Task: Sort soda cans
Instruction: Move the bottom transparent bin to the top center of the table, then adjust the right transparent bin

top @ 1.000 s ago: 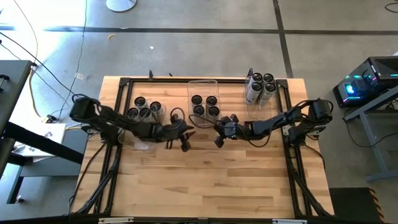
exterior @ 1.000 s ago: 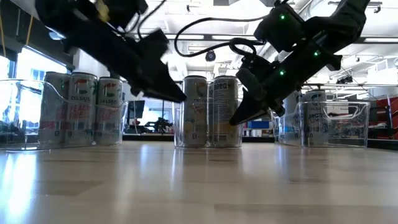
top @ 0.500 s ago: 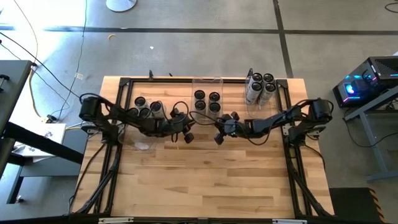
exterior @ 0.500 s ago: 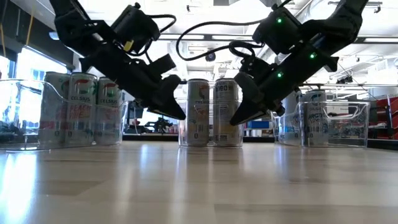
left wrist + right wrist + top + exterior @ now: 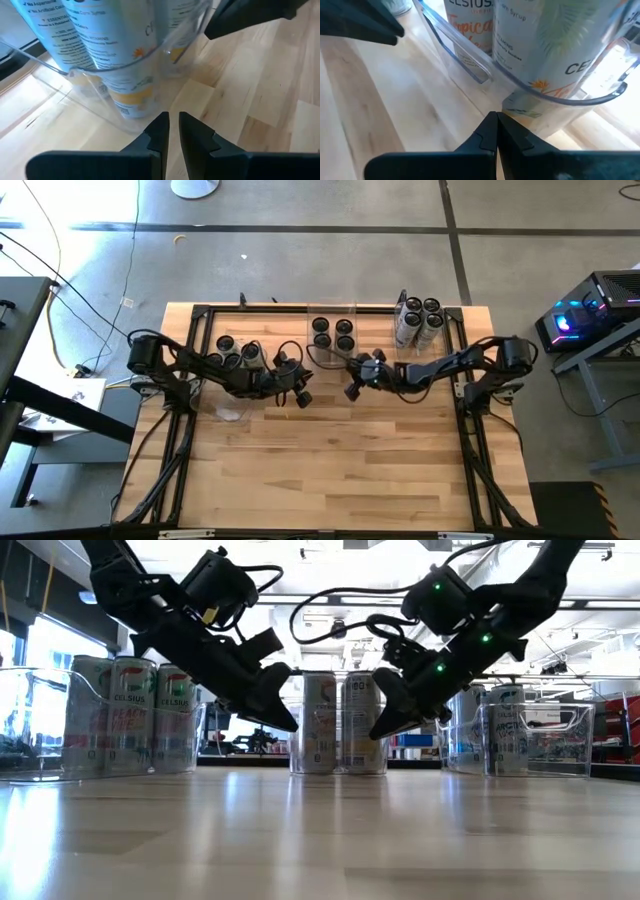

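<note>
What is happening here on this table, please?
Two robot arms are sorting soda cans into clear bins. The middle bin holds four cans at the table's far edge. The left gripper and the right gripper both sit just in front of it, one on each side, holding nothing; the right is shut, the left nearly so. The left bin and the right bin also hold cans.

From above we look straight down; level at tabletop; each wrist close. All share the middle bin [image 5: 332, 332].
</note>
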`<state>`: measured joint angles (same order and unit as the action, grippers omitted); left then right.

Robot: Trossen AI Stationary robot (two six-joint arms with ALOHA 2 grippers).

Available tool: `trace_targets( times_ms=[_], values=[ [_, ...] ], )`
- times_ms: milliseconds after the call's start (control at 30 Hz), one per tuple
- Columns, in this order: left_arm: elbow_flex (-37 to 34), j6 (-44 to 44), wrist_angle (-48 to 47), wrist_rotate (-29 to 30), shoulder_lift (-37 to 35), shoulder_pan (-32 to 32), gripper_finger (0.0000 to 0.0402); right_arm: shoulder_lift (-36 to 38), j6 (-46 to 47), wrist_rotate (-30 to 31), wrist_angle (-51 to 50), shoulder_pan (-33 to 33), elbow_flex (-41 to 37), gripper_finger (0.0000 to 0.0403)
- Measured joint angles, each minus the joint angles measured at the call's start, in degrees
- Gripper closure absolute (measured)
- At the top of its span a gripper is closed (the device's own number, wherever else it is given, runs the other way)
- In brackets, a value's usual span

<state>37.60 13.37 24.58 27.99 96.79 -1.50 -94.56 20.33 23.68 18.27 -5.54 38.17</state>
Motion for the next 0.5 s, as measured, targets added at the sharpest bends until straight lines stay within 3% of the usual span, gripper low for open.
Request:
trace_targets(
  times_ms=[267,500],
  values=[
    [-0.01,-0.49,-0.31,0.01,-0.30,0.10,0.0367,0.45,-2.34,-0.45,-0.59,-0.09,0.00,0.0403],
    [-0.09,1.34,-8.41,-0.34,-5.13,6.17,0.0367,12.48,1.31,-2.81,-16.49,5.56,0.00,0.0403]
  ],
)
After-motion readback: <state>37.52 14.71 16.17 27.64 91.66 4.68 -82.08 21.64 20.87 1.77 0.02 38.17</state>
